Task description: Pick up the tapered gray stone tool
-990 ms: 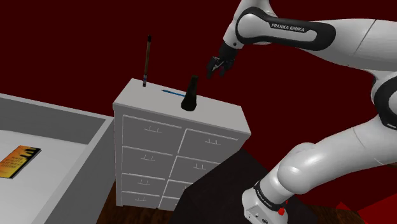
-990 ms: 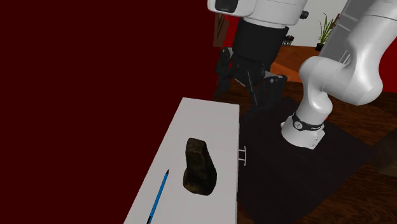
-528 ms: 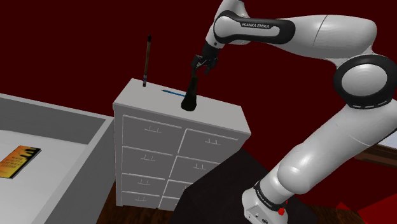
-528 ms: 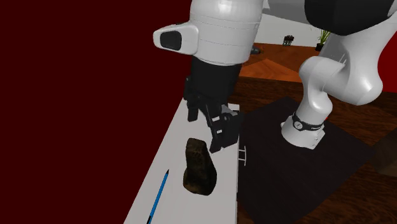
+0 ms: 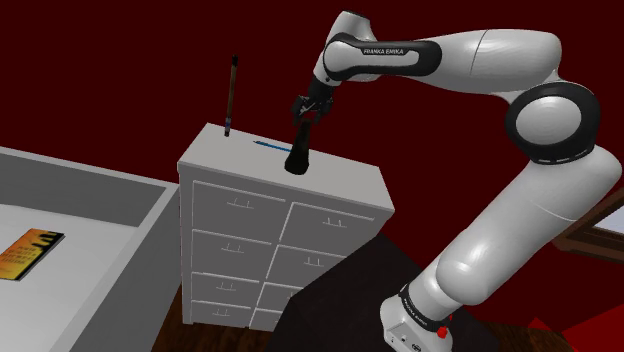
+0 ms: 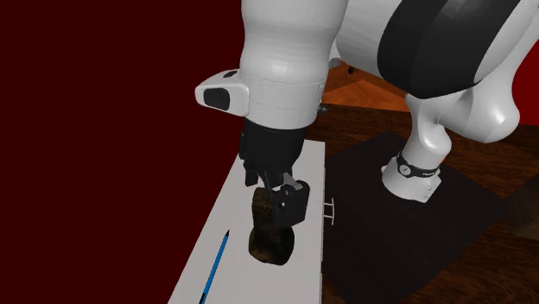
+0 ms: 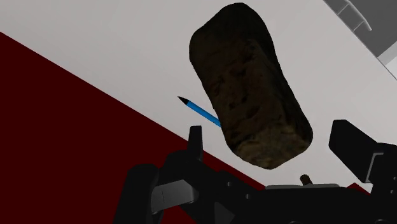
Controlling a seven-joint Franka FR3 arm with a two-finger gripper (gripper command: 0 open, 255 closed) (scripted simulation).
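Wrist view: gripper (image 7: 275, 145) seemingly astride stone tool (image 7: 245, 76).

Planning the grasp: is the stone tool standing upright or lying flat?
Upright: the stone tool stands on its wide base on the dresser top, narrow end up.

Dark red walls (image 5: 100, 60) rise behind the white chest of drawers (image 5: 290, 225) in front of me. Beside it a black mat (image 6: 415, 242) covers the wooden floor (image 6: 518, 173); on its other side stands a low pale platform (image 5: 80, 200).
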